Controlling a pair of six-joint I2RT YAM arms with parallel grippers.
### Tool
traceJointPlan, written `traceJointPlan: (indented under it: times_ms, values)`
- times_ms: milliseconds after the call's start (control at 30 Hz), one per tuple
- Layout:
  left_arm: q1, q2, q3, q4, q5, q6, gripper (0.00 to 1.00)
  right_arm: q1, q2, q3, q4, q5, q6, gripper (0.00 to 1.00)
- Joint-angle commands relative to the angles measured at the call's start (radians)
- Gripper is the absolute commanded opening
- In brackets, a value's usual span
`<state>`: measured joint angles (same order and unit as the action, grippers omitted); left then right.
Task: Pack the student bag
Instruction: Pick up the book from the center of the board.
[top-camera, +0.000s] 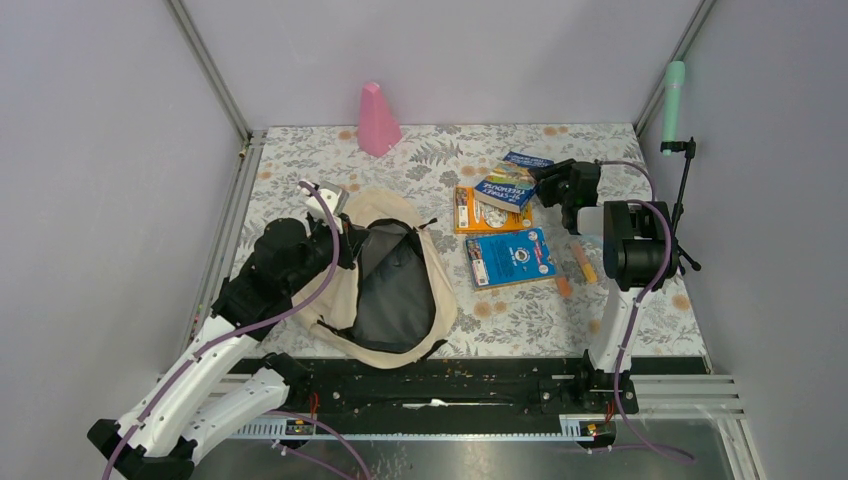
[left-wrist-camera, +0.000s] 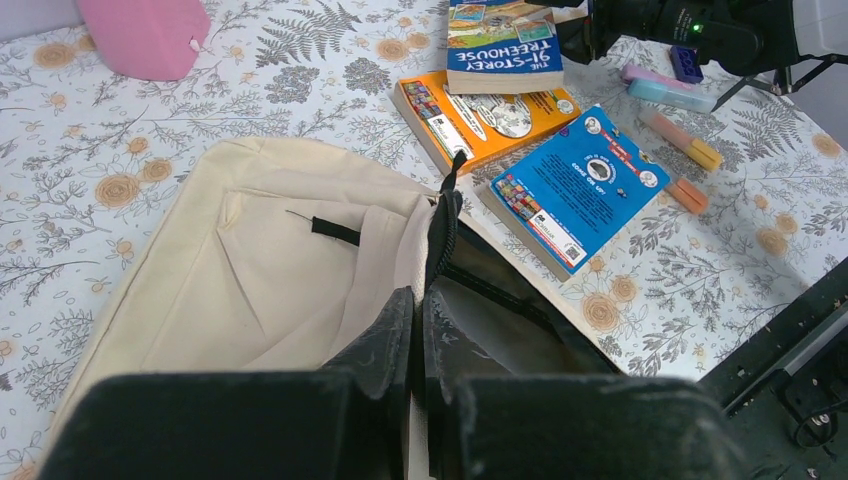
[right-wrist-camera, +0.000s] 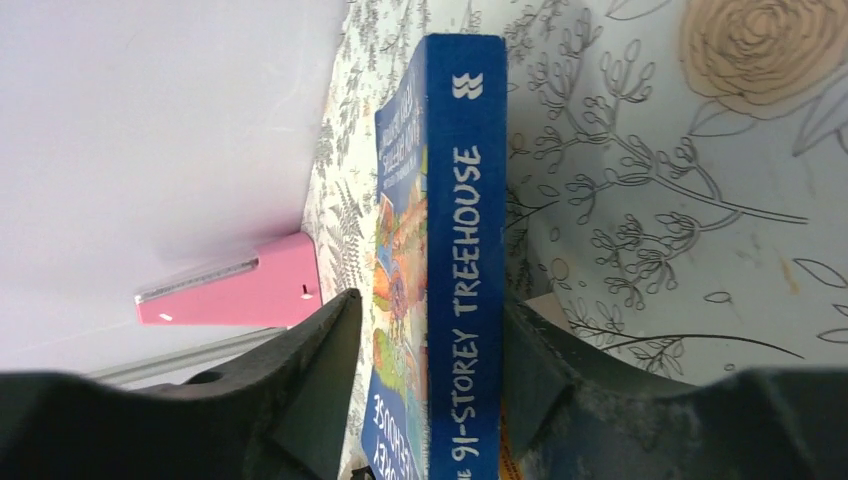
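Floral bench (top-camera: 300, 170): soft, limp bag (top-camera: 345, 300) lies open on it, left end effector (left-wrist-camera: 418, 300) clenched on its zipper rim, the sensible hold. Right of the bag, right end effector (right-wrist-camera: 425, 330) straddles a book (right-wrist-camera: 465, 200); grip unclear.

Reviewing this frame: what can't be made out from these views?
- Inside the student bag: the top view shows only dark lining. In the left wrist view the left gripper, shut on the bag's edge, hides much of the opening.
- Grip of the right gripper: the right wrist view shows its fingers either side of the Treehouse book, but contact is unclear.
- Title of the orange book: it lies back cover up in the top and left wrist views.
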<state>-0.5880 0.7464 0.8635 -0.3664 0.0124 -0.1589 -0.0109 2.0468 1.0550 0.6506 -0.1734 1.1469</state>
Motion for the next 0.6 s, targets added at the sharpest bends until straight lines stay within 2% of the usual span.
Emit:
traceJointPlan:
  times_ms: [0,133,200,333,567]
  values:
    - [0.008,-0.015,0.029,0.079,0.017,-0.011,0.0,0.005,0.006,0.028,0.125,-0.044,0.004,0.55]
    - [0.01,-0.018,0.029,0.077,0.015,-0.008,0.0,0.005,0.026,0.047,0.111,-0.062,0.001,0.45]
    - [0.011,-0.018,0.029,0.076,0.014,-0.007,0.0,0.005,0.031,0.046,0.12,-0.068,0.0,0.33]
    - [0.014,-0.019,0.029,0.075,0.009,-0.004,0.0,0.006,0.017,0.028,0.146,-0.073,-0.008,0.16]
    - [0.019,-0.021,0.031,0.073,0.011,-0.004,0.0,0.006,-0.092,0.0,0.135,-0.079,-0.092,0.03]
